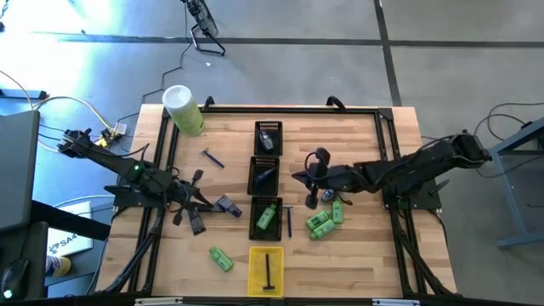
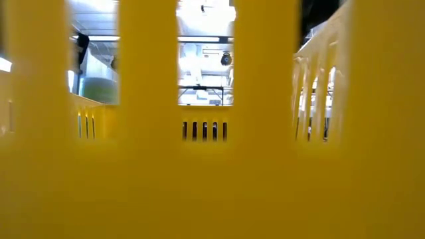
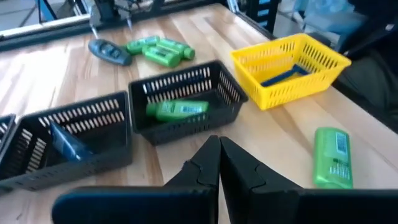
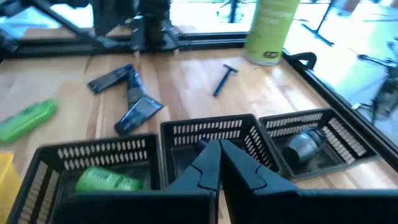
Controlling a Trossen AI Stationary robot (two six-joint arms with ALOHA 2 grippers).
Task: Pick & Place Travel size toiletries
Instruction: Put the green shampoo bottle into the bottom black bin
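Note:
The toiletries lie scattered on the wooden table: green bottles (image 1: 323,221), one green bottle (image 1: 221,259) near the front, purple-grey tubes (image 1: 227,206), a grey-blue oval piece (image 1: 327,197) and thin blue sticks (image 1: 212,157). One black tray (image 3: 180,102) holds a green bottle (image 3: 177,110); the far tray holds a grey oval piece (image 4: 305,146). My left gripper (image 1: 197,201) hovers shut beside the tubes, its fingers (image 3: 219,162) with nothing between them. My right gripper (image 1: 297,177) is shut and bare (image 4: 217,162) at the middle black tray (image 1: 263,174).
Three black trays stand in a column at the table's middle, and a yellow tray (image 1: 266,270) with a dark stick sits at the near edge. A big pale-green cylinder (image 1: 183,110) stands far left. The yellow tray's wall (image 2: 212,166) blocks the low view.

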